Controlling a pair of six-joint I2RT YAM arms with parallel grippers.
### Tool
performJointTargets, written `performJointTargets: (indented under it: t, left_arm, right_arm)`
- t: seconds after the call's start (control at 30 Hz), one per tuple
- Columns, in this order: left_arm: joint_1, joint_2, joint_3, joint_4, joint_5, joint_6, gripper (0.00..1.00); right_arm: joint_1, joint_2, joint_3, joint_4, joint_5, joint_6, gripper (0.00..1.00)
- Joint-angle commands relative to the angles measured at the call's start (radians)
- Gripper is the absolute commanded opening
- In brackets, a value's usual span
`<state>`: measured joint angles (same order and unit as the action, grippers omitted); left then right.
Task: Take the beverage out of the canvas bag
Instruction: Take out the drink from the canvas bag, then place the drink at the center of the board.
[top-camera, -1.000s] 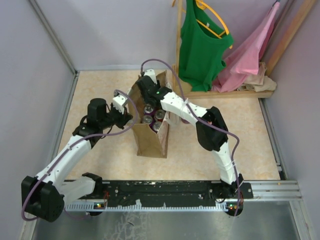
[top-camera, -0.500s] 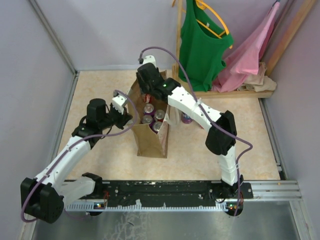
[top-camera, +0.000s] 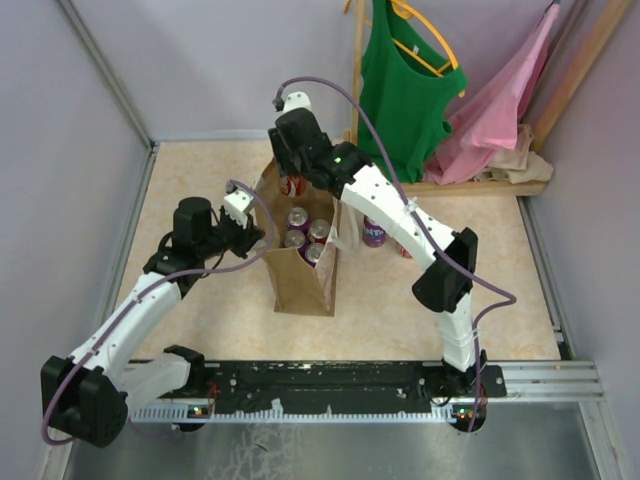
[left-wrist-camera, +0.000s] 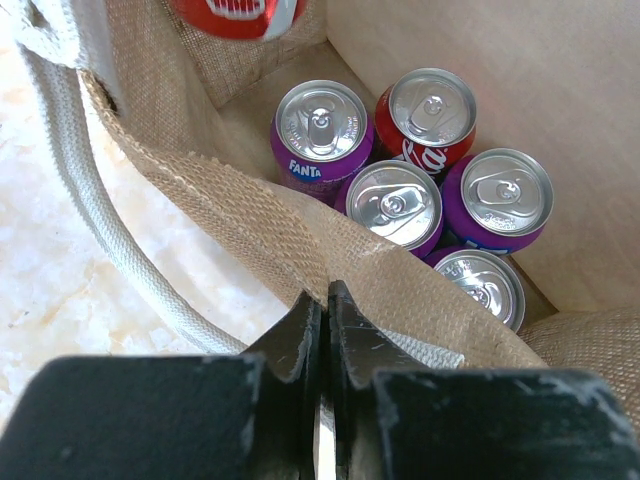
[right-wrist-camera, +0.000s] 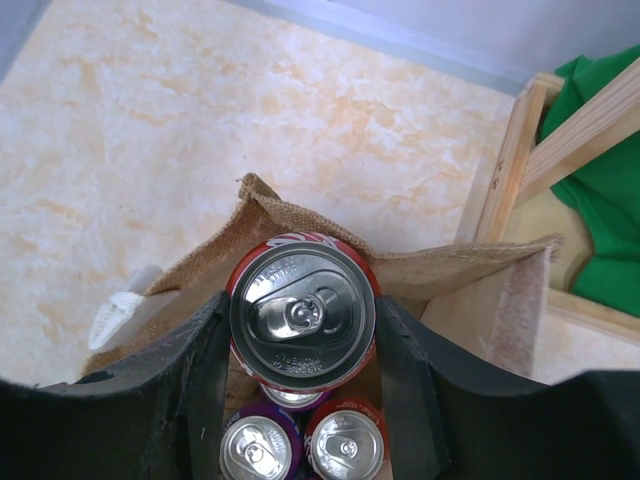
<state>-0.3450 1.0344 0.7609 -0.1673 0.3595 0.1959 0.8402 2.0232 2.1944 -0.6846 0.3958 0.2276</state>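
The tan canvas bag (top-camera: 302, 275) stands open in the middle of the table, and several purple and red cans (top-camera: 303, 232) stand upright inside it. My right gripper (top-camera: 291, 184) is shut on a red can (right-wrist-camera: 301, 312), holding it by its sides above the bag's far rim (right-wrist-camera: 256, 200). That can's bottom shows at the top of the left wrist view (left-wrist-camera: 236, 12). My left gripper (left-wrist-camera: 326, 302) is shut on the bag's near-left rim (left-wrist-camera: 250, 215), holding it open next to a pale strap handle (left-wrist-camera: 90, 230). It also shows in the top view (top-camera: 256, 238).
A purple can (top-camera: 374, 232) stands on the table just right of the bag, partly behind my right arm. A wooden rack (top-camera: 357, 90) at the back right holds a green shirt (top-camera: 400, 95) and pink cloth (top-camera: 500, 110). Walls close off the left, back and right sides.
My right gripper has risen out of the bag with the red can and moved toward the far rim. The left gripper has held still on the bag's rim.
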Motion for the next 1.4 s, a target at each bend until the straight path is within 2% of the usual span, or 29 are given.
performJointTargets:
  t: [0.0,0.27,0.47,0.83,1.07,1.17,1.37]
  left_arm:
    - [-0.003,0.004,0.003,-0.014,0.006,0.017,0.08]
    - [-0.003,-0.006,-0.007,-0.003,0.013,0.009,0.09]
    - [-0.003,-0.011,-0.010,0.001,0.012,0.002,0.09]
    - [-0.003,-0.012,-0.009,0.002,0.019,0.005,0.09]
    - [-0.003,-0.013,-0.010,0.000,0.031,0.003,0.10]
    - [-0.003,-0.012,-0.007,0.003,0.040,0.002,0.09]
    - [-0.003,-0.004,-0.001,0.001,0.061,0.010,0.10]
  right_arm:
    - [0.014,-0.056,0.177,0.046,0.035,-0.040,0.00]
    - [0.032,-0.111,0.191,0.070,0.073,-0.094,0.00]
    - [0.032,-0.190,0.143,0.135,0.152,-0.136,0.00]
    - [0.031,-0.462,-0.132,0.389,0.376,-0.249,0.00]
    - [0.024,-0.556,-0.259,0.440,0.625,-0.351,0.00]
    - [-0.002,-0.606,-0.334,0.382,0.687,-0.303,0.00]
    - [-0.101,-0.749,-0.549,0.197,0.722,-0.053,0.00]
